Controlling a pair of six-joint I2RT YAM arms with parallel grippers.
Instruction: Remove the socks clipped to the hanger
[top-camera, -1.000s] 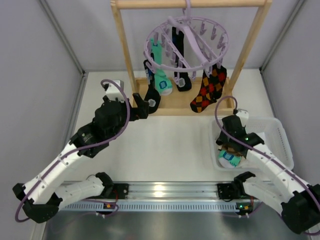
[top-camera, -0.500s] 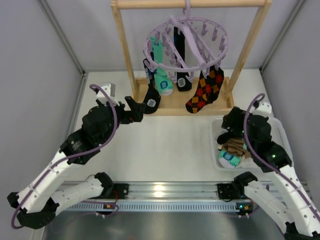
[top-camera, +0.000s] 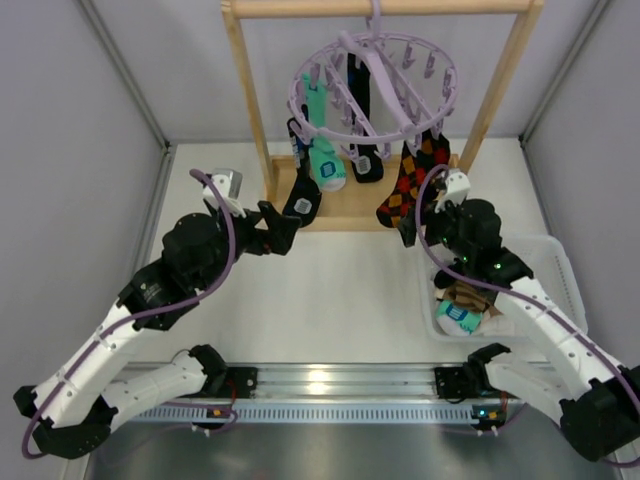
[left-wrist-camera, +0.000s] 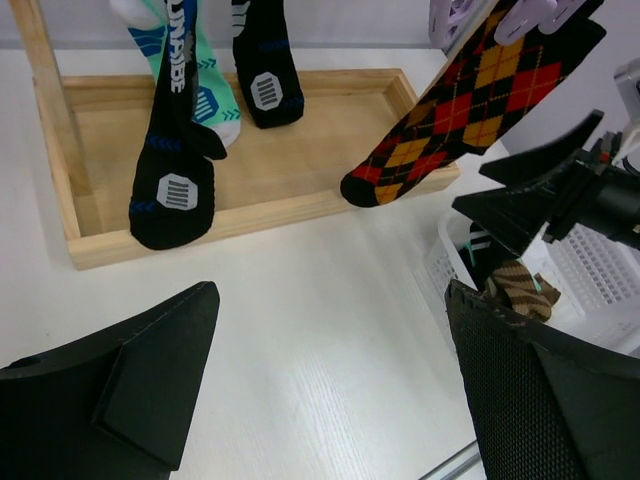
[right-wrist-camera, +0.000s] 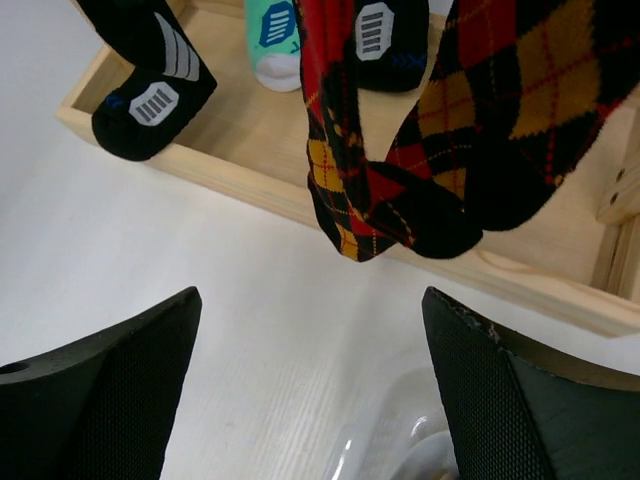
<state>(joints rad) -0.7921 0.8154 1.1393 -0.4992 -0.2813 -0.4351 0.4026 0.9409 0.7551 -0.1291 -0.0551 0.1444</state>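
Risk: the hanger (top-camera: 381, 84) hangs only by its hook on the wooden rack (top-camera: 250, 100). A sideways tug on a clipped sock would likely swing the ring, or lift the hook off, rather than open the peg

- The argyle socks (right-wrist-camera: 370, 190) overlap just ahead of the right gripper (right-wrist-camera: 310, 295). A closing pinch may catch both toes, or only loose fabric that slips
- Right arm: reached forward-left from beside the basket (top-camera: 560, 268), fingers spread wide, nothing between them, just short of the argyle toes
- Left arm: extended toward the rack base, left gripper (left-wrist-camera: 332, 290) spread and empty, near the black socks (top-camera: 303, 200) but apart
- The socks on the hanger hang pegged over the rack's tray
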